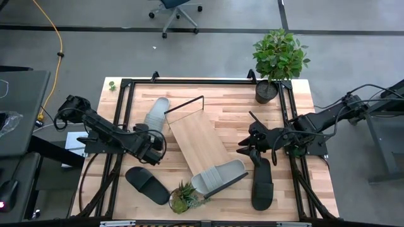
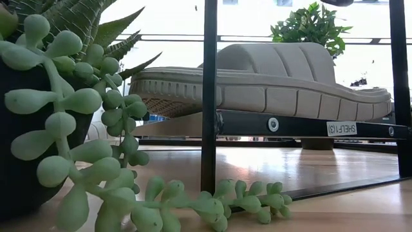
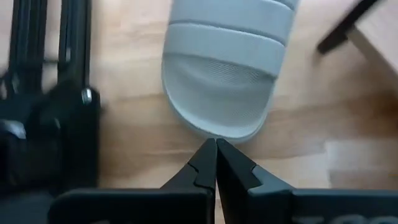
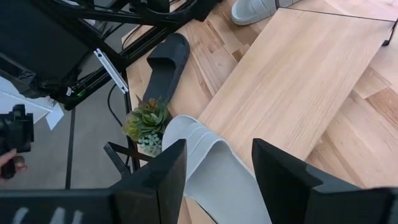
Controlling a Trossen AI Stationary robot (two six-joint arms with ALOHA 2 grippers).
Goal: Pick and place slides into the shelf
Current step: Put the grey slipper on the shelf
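The shelf (image 1: 199, 142) lies slantwise mid-table, with a light grey slide (image 1: 218, 176) resting sole-down on its near end, also seen in the low view (image 2: 270, 80). A second grey slide (image 1: 156, 115) lies on the table at the far left. My left gripper (image 3: 216, 144) is shut, tilted down, with its tips at that slide's rounded end (image 3: 214, 130). One black slide (image 1: 146, 185) lies near left, another (image 1: 262, 183) near right. My right gripper (image 4: 219, 168) hangs open, raised above the grey slide on the shelf (image 4: 217, 180), touching nothing. My left gripper's shut fingertips (image 3: 211, 152) point slanting down at the rim of the grey slide's rounded end (image 3: 214, 134), which lies flat on the table. I cannot tell whether they touch it.
A potted plant (image 1: 278, 60) stands at the far right corner. A small succulent (image 1: 183, 197) sits by the near edge beside the shelf's end. Black frame rails (image 1: 123, 113) run along the table's left and right sides. Bare wood shows between the shelf and the right arm.
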